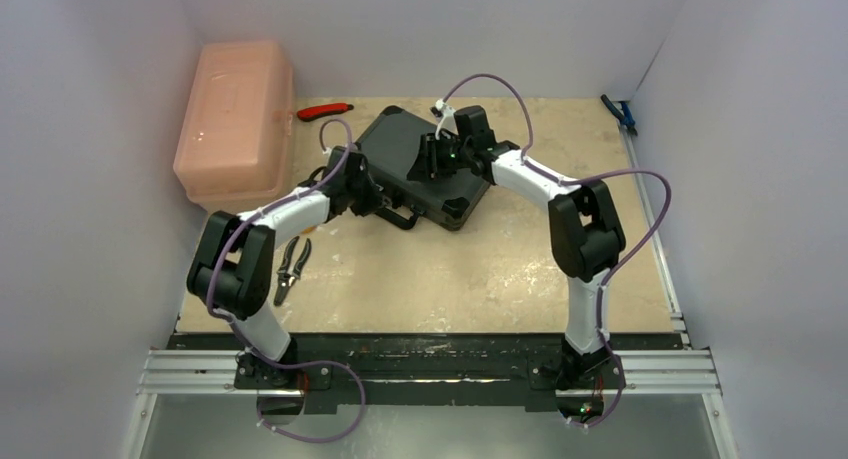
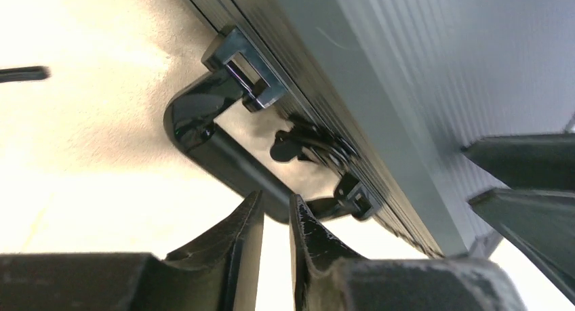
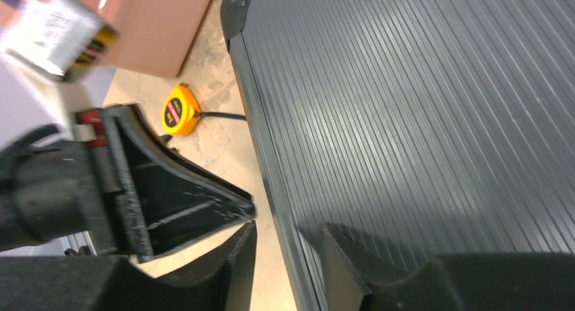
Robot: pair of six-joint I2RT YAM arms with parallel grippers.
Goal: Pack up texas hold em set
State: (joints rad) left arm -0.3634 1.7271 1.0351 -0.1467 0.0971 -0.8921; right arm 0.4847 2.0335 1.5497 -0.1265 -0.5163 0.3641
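Above centre in the top view, we saw the black ribbed hard case (image 1: 395, 149), its handle (image 2: 217, 152) just beyond the left gripper (image 2: 276, 202), slightly parted and empty; the right gripper (image 3: 288, 230) was open too.

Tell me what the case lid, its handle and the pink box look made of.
Case lid: dark ribbed sheet with a satin sheen, metal or hard plastic, unclear which. Handle: glossy black moulded plastic, sharp highlights. Pink box: translucent plastic, light showing through its walls.

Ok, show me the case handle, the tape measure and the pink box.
case handle (image 2: 227, 165), left wrist view, grip bar.
tape measure (image 3: 182, 109), right wrist view, yellow face.
pink box (image 1: 235, 109), top view, lid.
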